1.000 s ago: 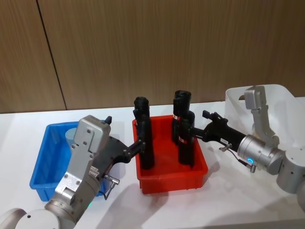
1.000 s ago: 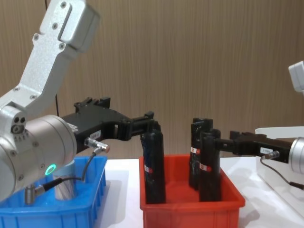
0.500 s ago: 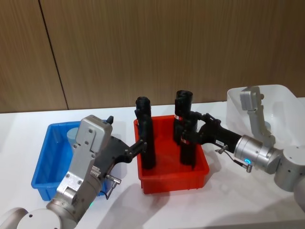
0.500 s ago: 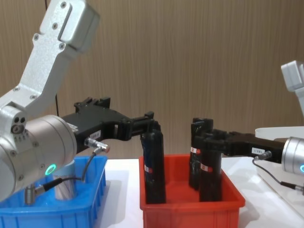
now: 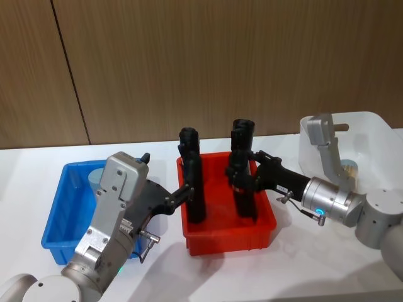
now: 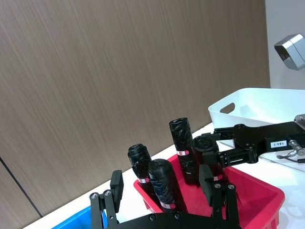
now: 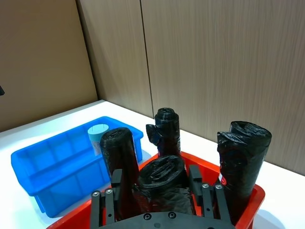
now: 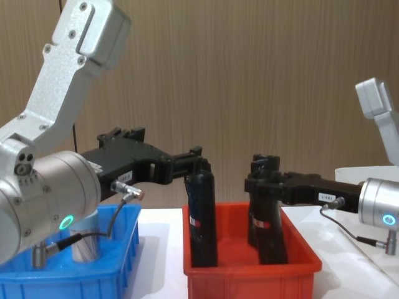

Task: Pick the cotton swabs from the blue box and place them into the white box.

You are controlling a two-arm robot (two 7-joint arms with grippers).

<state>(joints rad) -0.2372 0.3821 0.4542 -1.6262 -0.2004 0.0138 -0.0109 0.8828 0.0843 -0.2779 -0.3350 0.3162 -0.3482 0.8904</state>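
Left gripper (image 5: 186, 191) at frame centre-left, fingers set wide, short of the black rolls (image 5: 192, 182) in the red bin (image 5: 228, 236) | right gripper (image 5: 242, 173) at centre, fingers spread around a black roll (image 5: 242, 189) | cotton swabs (image 5: 97, 178) stood in blue box (image 5: 60, 217), lower left | white box (image 5: 370, 135) far right on bench (image 5: 302, 270)

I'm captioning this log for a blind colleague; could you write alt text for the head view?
Only the right arm reaches into a red bin of upright black rolls: the right tool straddles one roll, the left tool is open, short of the rolls. A blue box sits left, a white box right.
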